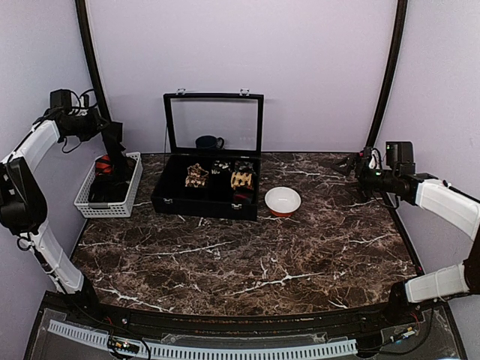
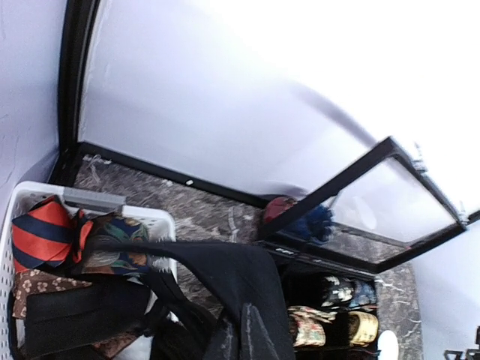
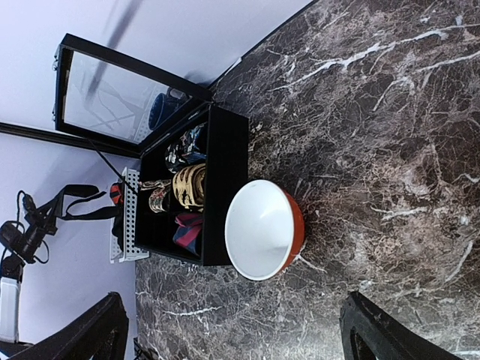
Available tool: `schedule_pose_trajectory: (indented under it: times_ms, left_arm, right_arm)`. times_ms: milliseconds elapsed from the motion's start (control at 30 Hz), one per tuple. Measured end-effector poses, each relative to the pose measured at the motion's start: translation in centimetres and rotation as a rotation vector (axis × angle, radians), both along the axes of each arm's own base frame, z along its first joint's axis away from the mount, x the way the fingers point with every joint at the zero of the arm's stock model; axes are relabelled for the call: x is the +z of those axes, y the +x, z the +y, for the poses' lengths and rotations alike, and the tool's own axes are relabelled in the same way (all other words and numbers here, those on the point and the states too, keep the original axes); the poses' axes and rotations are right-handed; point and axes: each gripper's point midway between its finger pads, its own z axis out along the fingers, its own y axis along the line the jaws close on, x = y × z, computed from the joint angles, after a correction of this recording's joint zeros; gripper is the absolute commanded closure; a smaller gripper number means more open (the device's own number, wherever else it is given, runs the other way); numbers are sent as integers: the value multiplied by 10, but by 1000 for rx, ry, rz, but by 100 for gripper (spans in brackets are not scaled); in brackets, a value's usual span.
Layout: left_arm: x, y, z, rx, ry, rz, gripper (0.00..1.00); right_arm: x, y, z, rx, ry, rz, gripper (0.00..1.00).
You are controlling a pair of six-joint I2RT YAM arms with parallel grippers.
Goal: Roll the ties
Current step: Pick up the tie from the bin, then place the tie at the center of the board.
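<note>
A plain black tie (image 2: 240, 277) is draped over my left gripper (image 2: 251, 341), which is shut on it above the white basket (image 1: 84, 196). In the top view the left gripper (image 1: 115, 150) hangs over that basket with the black strip trailing down into it. More ties lie in the basket: a red and navy striped one (image 2: 41, 232), a dark floral one (image 2: 112, 251) and a brown flowered one (image 2: 37, 285). Rolled ties (image 1: 196, 176) fill compartments of the black case (image 1: 172, 202). My right gripper (image 1: 347, 166) is open and empty, far right.
The case's glass lid (image 1: 214, 124) stands upright at the back. A red bowl with a white inside (image 1: 283, 201) sits right of the case, also in the right wrist view as the bowl (image 3: 262, 229). A dark mug (image 1: 208, 142) stands behind the lid.
</note>
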Motion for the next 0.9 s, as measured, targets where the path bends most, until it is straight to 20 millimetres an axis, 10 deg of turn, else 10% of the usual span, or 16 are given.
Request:
schedule_pose_trajectory:
  times_ms: [267, 500, 900]
  left_arm:
    - [79, -43, -41, -99, -38, -180, 100]
    - [112, -90, -153, -396, -61, -257, 100]
    - [9, -238, -372, -1101, -134, 18, 100]
  right_arm:
    - [4, 1, 2, 2, 18, -9, 1]
    - [7, 2, 3, 5, 30, -20, 0]
    - [-1, -9, 5, 12, 37, -8, 0]
